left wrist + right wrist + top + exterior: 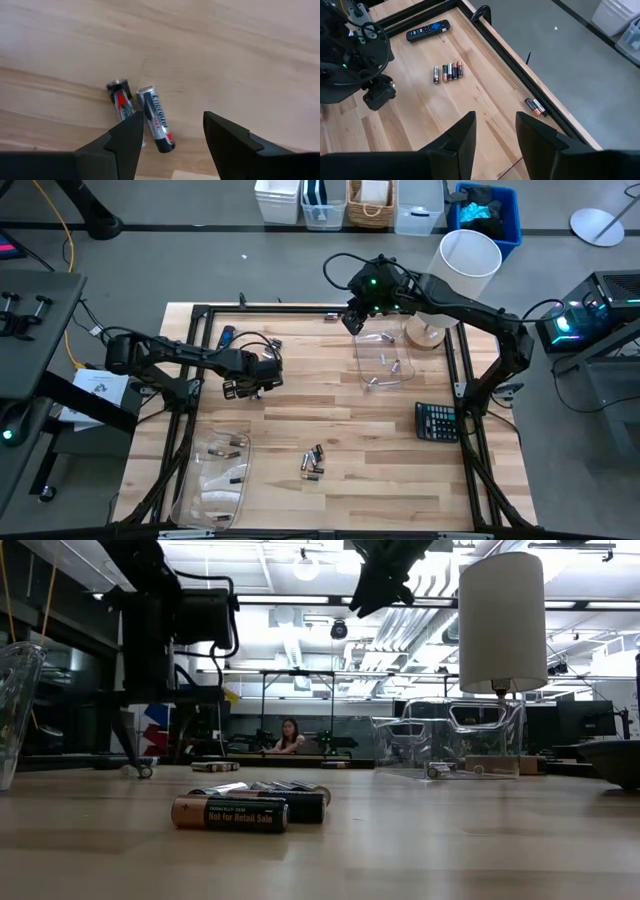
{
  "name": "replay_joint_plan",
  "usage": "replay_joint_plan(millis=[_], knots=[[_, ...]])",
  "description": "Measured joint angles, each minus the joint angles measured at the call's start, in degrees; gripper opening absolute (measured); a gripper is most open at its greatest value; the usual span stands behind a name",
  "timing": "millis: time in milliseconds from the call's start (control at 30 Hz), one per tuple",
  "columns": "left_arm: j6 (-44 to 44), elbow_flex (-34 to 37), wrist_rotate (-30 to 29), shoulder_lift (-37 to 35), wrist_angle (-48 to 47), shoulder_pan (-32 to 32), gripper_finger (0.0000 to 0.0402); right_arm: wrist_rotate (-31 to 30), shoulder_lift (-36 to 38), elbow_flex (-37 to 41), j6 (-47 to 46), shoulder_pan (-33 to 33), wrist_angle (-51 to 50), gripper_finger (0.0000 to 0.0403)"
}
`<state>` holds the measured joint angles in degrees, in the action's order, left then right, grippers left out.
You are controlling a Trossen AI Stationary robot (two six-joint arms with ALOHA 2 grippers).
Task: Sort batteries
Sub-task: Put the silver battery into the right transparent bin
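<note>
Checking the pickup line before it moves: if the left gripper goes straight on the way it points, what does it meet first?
Probably the silver battery, lying on the wooden table between the left gripper's open jaws. A second battery sits beside it, near one jaw. Depth is unclear.

In the left wrist view, the left tool (172, 132) partly covers two silvery batteries (155, 120). From above, the batteries in the clear trays (388, 370) are too small to tell apart. The low view cuts off the left tray (15, 700) at its edge.

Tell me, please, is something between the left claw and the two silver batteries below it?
Nothing visible. The left claw is open, and the two silver batteries lie on bare table, only one of them between its fingers.
</note>
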<state>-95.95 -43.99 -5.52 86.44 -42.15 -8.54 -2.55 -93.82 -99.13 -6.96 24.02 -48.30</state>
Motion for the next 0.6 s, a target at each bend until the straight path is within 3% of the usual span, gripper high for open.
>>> replay_joint_plan(millis=[600], knots=[[-0.6, -0.2, 1.1, 5.1, 2.3, -1.2, 0.0187, 0.0, 0.0, 0.0, 4.6, 0.0, 0.4, 0.0134]])
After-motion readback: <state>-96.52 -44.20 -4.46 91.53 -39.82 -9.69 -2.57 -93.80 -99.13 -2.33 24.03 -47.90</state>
